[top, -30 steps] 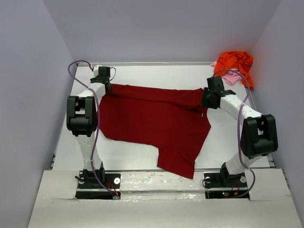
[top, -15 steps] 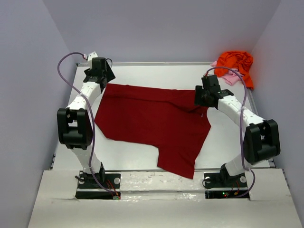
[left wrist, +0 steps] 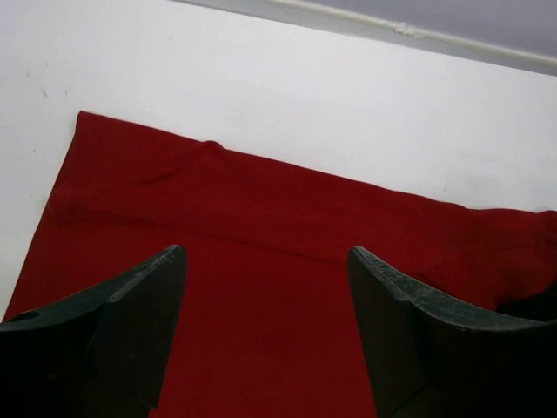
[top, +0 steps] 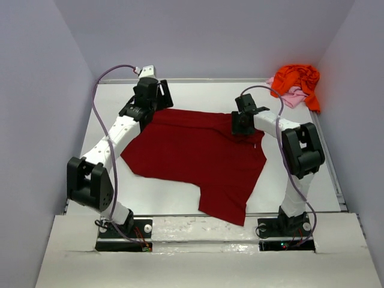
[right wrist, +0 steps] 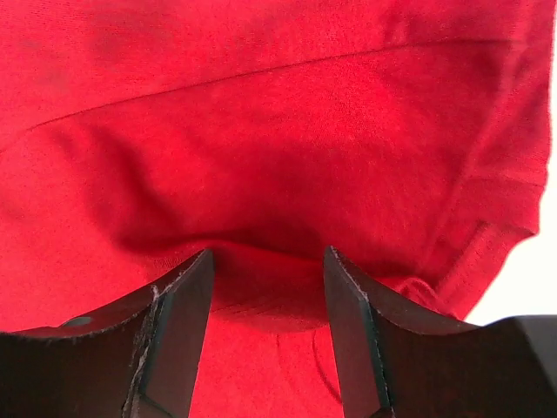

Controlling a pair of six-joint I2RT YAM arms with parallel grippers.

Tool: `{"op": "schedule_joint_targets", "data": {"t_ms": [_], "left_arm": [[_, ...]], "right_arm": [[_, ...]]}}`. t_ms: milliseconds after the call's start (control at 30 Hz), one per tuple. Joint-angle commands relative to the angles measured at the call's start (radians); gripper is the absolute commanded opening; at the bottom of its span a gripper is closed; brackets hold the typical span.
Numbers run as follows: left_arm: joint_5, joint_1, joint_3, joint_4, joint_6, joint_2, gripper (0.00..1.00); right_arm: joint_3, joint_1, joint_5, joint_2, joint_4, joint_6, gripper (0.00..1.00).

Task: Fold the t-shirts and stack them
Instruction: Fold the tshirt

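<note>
Table (top: 198,90): white top, arm bases at near edge.
Crimson t-shirt (top: 192,156): spread mostly flat across mid table, far edge running L to R between the two wrists; one flap trailing toward near edge, right of centre. Straight hem w/ a seam line below it in left wrist view (left wrist: 261,200); creased and puckered in right wrist view (right wrist: 261,131).
L arm (top: 114,138): stretched from near-left base to far-left part of shirt.
R arm (top: 294,144): bent at elbow, wrist reaching in over shirt's far-right part.
Orange t-shirt (top: 295,78): crumpled heap in far-right corner, well apart from crimson one.
Pink t-shirt (top: 292,97): mostly under the orange heap, only a bit showing at its near side.
L gripper (left wrist: 265,254): fingers spread wide, nothing between, above crimson cloth just inside far hem; contact w/ cloth can't tell.
R gripper (right wrist: 266,252): fingers partly apart, low on the crimson cloth, a raised fold bulging up in the gap; not clamped on it.
</note>
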State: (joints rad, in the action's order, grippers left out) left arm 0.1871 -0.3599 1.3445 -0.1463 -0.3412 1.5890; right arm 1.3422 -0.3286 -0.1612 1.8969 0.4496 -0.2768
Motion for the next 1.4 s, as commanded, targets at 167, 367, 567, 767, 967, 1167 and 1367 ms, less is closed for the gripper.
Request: {"op": "schedule_joint_targets", "data": {"t_ms": [167, 367, 567, 767, 967, 1167, 1367], "left_arm": [[0.127, -0.146, -0.097, 0.113, 0.087, -0.27, 0.86], [0.16, -0.159, -0.077, 0.083, 0.091, -0.277, 0.87], [0.196, -0.159, -0.077, 0.08, 0.1, -0.3, 0.88], [0.238, -0.157, -0.084, 0.082, 0.117, -0.296, 0.88], [0.287, -0.157, -0.087, 0.083, 0.123, -0.29, 0.88], [0.319, -0.152, -0.113, 0.102, 0.084, -0.255, 0.89], [0.284, -0.163, -0.191, 0.04, -0.098, -0.26, 0.88]], "right_arm": [[0.17, 0.019, -0.035, 0.172, 0.047, -0.009, 0.58], [0.365, 0.037, -0.014, 0.303, 0.119, 0.005, 0.58], [0.592, 0.06, 0.02, 0.418, 0.201, 0.022, 0.58], [0.787, 0.126, 0.022, 0.539, 0.271, 0.027, 0.58], [0.793, 0.154, -0.03, 0.513, 0.271, 0.048, 0.58], [0.726, 0.145, 0.063, 0.363, 0.247, 0.047, 0.58], [0.351, 0.088, 0.103, 0.032, 0.117, 0.004, 0.57]]}}
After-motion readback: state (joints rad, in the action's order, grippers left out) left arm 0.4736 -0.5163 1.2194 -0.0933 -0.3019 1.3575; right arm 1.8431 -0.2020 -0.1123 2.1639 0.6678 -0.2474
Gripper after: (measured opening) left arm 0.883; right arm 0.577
